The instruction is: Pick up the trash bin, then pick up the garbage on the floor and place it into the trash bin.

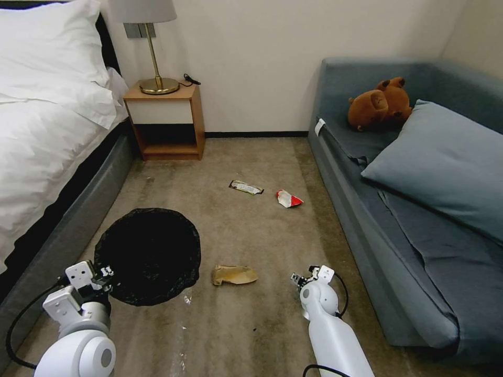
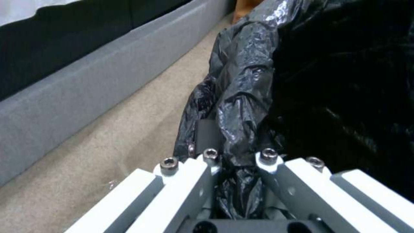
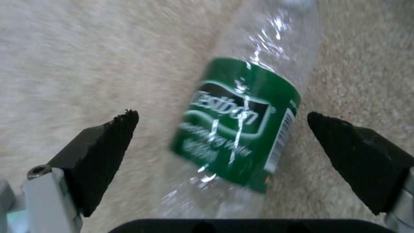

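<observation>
Two grippers are at work: the left gripper pinches the bag-draped rim of the trash bin at lower left, while the right gripper, jaws spread, straddles the bottle on carpet, and closing on it seems next.

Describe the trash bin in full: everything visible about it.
The trash bin is round and open-topped, lined with a crinkly, glossy black plastic bag that drapes over the rim and hides the body. Its inside looks dark; no contents can be made out. It sits low over the carpet beside the bed frame. The left gripper is clamped on its near rim, bag plastic bunched between the fingers. Whether it rests on the floor cannot be told.
</observation>
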You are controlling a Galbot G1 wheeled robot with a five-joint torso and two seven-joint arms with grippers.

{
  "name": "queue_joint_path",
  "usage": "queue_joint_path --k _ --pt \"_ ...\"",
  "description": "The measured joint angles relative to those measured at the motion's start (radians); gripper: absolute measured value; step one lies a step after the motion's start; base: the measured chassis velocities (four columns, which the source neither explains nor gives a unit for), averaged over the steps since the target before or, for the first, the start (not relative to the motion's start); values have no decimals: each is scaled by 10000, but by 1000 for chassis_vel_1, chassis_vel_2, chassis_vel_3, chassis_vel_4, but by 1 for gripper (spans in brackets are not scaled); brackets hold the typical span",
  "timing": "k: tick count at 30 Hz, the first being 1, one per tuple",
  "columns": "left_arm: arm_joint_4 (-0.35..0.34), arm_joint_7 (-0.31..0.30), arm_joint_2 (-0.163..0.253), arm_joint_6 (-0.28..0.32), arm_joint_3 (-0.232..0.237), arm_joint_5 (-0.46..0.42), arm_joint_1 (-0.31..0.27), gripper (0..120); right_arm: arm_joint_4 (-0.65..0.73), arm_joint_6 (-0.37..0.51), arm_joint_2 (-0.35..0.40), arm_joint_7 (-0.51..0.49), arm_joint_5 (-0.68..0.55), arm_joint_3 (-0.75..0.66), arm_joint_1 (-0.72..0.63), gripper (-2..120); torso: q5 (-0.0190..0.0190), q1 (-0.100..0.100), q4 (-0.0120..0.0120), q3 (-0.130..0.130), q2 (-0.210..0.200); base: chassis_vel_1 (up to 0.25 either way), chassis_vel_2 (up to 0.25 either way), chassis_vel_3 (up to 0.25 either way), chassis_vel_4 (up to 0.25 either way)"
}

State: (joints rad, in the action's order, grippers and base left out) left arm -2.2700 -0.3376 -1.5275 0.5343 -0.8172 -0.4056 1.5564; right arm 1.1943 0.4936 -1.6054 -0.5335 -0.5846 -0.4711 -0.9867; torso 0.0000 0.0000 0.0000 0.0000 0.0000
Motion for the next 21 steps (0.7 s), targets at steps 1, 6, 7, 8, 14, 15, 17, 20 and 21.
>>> queue_joint_path --k 1,6,7,8,14,15,17,20,21 --pt "1 1 -12 -22 -30 -13 11 1 -328 -144 6 42 41 -30 124 100 0 0 0 0 0 0 0 0 0" --pt "3 12 -36 -51 -84 -55 41 1 -841 -389 0 207 132 -64 256 100 1 1 1 1 0 0 0 0 0" --pt "3 13 -37 -53 -110 -67 53 1 -995 -481 0 292 191 -72 272 100 0 0 0 0 0 0 0 0 0" --pt "3 13 -30 -54 -132 -71 54 1 -1133 -607 -2 365 278 -76 279 99 0 0 0 0 0 0 0 0 0" --pt "-2 -119 -31 -98 -139 -81 1 1 -1446 -1008 51 535 444 -80 330 82 -9 0 0 -3 1 0 0 0 0" --pt "-2 -119 -31 -98 -139 -81 1 1 -1446 -1008 51 535 444 -80 330 82 -9 0 0 -3 1 0 0 0 0" --pt "13 -128 -43 -111 -80 -74 -7 1 -1446 -1070 91 575 464 -95 320 70 -8 0 -3 -3 1 0 0 0 0" --pt "7 -140 -46 -114 -62 -56 -22 1 -1412 -1087 105 573 478 -112 299 59 -6 0 -4 -2 1 0 0 0 0" --pt "7 -140 -46 -114 -62 -56 -22 1 -1412 -1087 105 573 478 -112 299 59 -6 0 -4 -2 1 0 0 0 0"
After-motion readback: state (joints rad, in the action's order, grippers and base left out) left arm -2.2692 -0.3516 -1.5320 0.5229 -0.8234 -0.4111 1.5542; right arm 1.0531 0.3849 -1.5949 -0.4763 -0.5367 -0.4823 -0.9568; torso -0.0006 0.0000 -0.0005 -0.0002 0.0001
